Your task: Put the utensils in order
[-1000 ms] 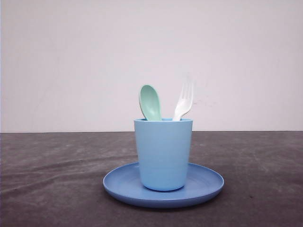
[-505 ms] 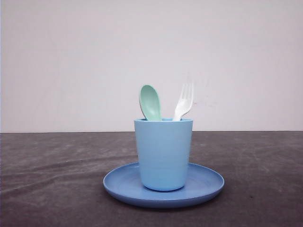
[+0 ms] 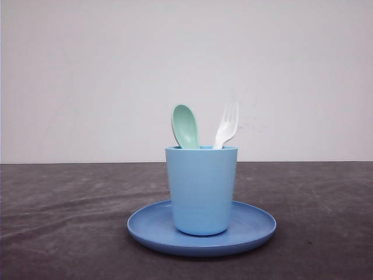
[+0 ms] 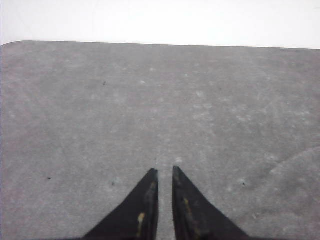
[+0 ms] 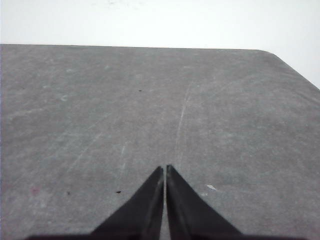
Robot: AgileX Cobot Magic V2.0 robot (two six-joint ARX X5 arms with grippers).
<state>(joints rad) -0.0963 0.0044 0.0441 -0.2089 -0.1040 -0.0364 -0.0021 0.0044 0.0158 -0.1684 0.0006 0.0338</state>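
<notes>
Both grippers (image 4: 165,172) (image 5: 165,169) seemingly closed, empty.

left end effector (image 4: 165,172) and right end effector (image 5: 165,169) closed, empty.

The spoon (image 3: 185,126) is small, mint-green plastic, with an oval bowl. It stands with the bowl up and leans a little to the left; its handle is hidden inside the light blue cup (image 3: 201,189). The fork (image 3: 227,125) is small and white with four tines. It stands tines up beside the spoon, leaning to the right, apart from it
</notes>
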